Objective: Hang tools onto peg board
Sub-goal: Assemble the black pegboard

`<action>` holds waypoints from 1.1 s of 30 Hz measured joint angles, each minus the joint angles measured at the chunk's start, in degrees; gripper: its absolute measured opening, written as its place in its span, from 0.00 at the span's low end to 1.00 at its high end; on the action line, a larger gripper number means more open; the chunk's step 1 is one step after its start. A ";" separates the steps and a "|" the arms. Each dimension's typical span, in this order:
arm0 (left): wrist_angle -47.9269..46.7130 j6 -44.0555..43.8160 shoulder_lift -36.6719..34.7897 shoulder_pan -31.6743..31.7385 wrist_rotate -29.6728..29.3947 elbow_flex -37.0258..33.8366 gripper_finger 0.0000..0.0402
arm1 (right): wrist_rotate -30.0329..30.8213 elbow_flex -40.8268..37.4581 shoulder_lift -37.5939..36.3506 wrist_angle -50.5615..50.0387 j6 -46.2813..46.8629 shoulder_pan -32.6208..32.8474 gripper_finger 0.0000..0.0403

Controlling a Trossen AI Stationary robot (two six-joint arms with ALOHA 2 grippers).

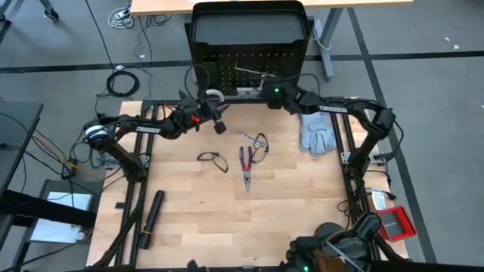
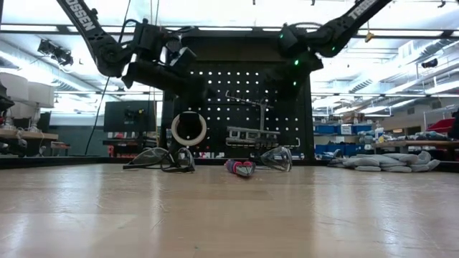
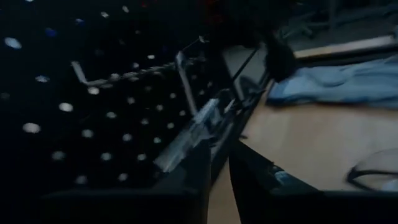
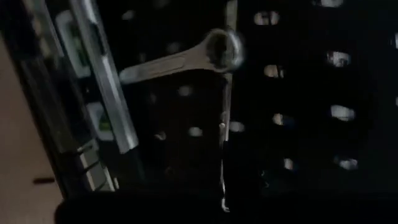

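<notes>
Peg board (image 1: 249, 57) stands upright at far edge of bench (image 1: 249, 219), perforated face toward both arms so hooks can be reached from bench side. White tape ring (image 2: 188, 128) sits against board's lower left in low view; whether it hangs on a peg or is held by left gripper (image 1: 214, 106) cannot be told. Small silver wrench (image 4: 186, 59) hangs by its ring end on a thin hook (image 4: 227, 93), handle slanting off to one side, i.e. already stowed. Black strip w/ white squares (image 2: 252, 134) rests low on board.

Not yet hung, lying flat mid-bench: red-and-blue-handled pliers (image 1: 246, 165), glasses (image 1: 214, 160), second glasses (image 1: 259, 143). Gray gloves (image 1: 318, 132) lie at right, black cylinder (image 1: 153, 211) front left.

Left gripper: at board's lower left, close to tape ring; fingers (image 3: 205, 168) nearly together w/ narrow gap; contents cannot be confirmed.

Right gripper (image 1: 266, 89): at board face just right of wrench, clenched, nothing visibly held.
</notes>
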 joint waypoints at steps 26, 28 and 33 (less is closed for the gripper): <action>5.99 -26.44 0.02 -0.34 8.98 0.17 0.12 | 3.02 0.04 -6.21 4.08 12.26 0.21 0.03; 6.40 -26.65 0.04 -0.81 9.08 0.17 0.12 | 2.09 0.04 -6.04 4.05 12.23 0.13 0.03; 6.72 -26.64 0.02 -2.45 9.95 0.17 0.12 | -0.37 0.04 -5.84 -1.10 13.01 -0.10 0.03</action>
